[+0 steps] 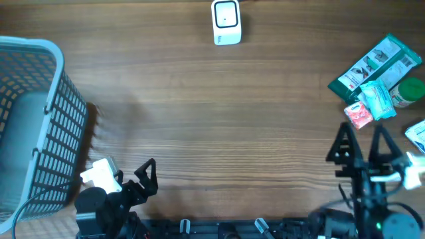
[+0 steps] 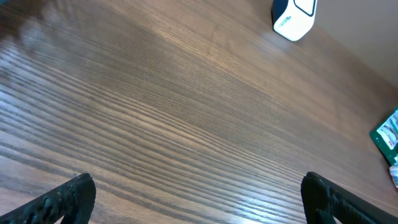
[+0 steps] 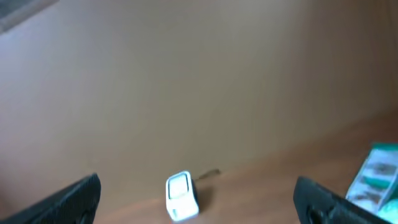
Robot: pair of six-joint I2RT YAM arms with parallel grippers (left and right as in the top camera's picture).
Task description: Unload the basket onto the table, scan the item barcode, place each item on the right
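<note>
Your left gripper (image 2: pixel 199 208) hangs low over the near left of the table (image 1: pixel 219 119), jaws spread wide with nothing between them. In its wrist view only wood grain lies between the two black fingertips. Your right gripper (image 1: pixel 363 143) sits at the near right, likewise wide apart and empty, its tips pointing toward the far edge. The things to scan lie in a cluster on the right side, just beyond the right gripper and not touched by it. A green packet (image 1: pixel 375 65) lies flat and slanted, and a teal pouch (image 1: pixel 378 99) overlaps its near end. A pink packet (image 1: pixel 358 116) touches the pouch on its near left, and a bottle (image 1: pixel 406 91) with a green cap sits just right of the pouch. A blue-white pack (image 1: pixel 417 135) lies at the right edge, partly cut off, near the right gripper. The print on all of these is too small for you to pick out a barcode. The scanner (image 1: pixel 226 22), a small white box with a dark-framed window, stands at the far edge near the middle, well apart from both grippers and from the cluster. The right wrist view shows it blurred between the fingers; the left wrist view catches it at top right. A blue-grey basket (image 1: pixel 40 113) stands at the left edge, just beside your left arm.
</note>
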